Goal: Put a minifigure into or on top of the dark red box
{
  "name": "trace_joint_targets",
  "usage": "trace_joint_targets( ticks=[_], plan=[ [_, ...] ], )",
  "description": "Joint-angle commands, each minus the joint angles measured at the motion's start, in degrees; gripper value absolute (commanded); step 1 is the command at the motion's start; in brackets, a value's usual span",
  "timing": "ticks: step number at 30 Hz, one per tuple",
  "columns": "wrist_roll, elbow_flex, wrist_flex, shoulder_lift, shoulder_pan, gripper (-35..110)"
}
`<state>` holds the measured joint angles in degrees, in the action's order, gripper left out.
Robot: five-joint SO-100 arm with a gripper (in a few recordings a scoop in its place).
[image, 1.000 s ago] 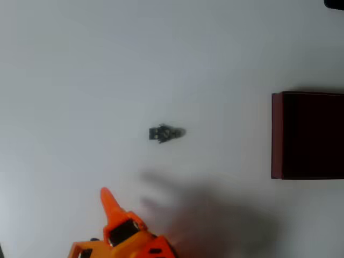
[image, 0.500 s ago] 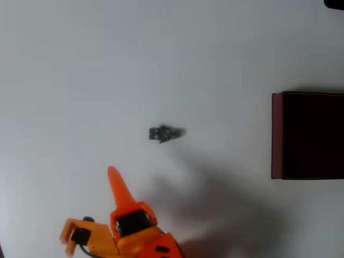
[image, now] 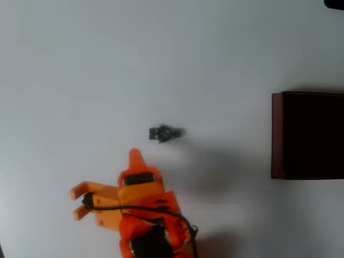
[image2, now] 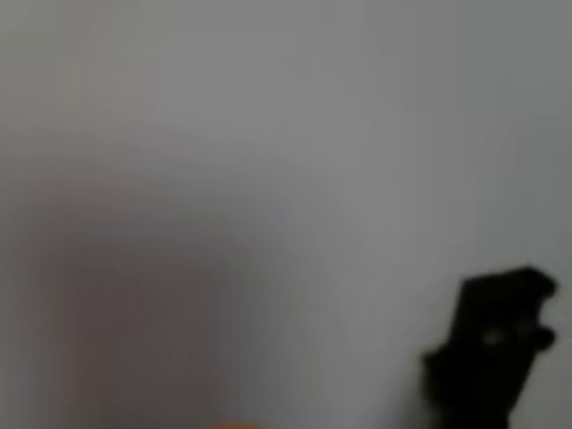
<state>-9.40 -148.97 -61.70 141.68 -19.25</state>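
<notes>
A plain white bench [image: 80, 64] carries the minifigure [image: 165, 133] lying mid-surface and the dark red box [image: 307, 135] at its right edge.

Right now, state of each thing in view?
minifigure: lying flat on the table, untouched, apart from the box
dark red box: open top, dark inside, nothing visible in it
gripper: jaws closed, empty, just short of the minifigure

Orange arm [image: 142, 220] at overhead view's lower edge, fingers [image: 136, 157] together.
</notes>
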Motion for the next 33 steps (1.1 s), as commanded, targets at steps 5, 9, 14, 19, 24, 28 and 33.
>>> trace_joint_targets(
  ticks=[5, 9, 14, 19, 24, 28, 33],
  plan=[
    [5.0, 6.1, -1.8, -4.0, 4.3, 25],
    [6.5, 9.6, 0.7, -11.9, 4.7, 24],
    [7.5, 13.0, 2.6, -19.6, 5.4, 24],
    [8.7, 15.6, 2.7, -22.6, 7.1, 24],
    [10.1, 18.7, 2.5, -27.9, 9.5, 24],
    [11.3, 20.0, 2.6, -30.2, 11.0, 24],
    [12.5, 22.2, 2.4, -33.7, 12.4, 23]
  ],
)
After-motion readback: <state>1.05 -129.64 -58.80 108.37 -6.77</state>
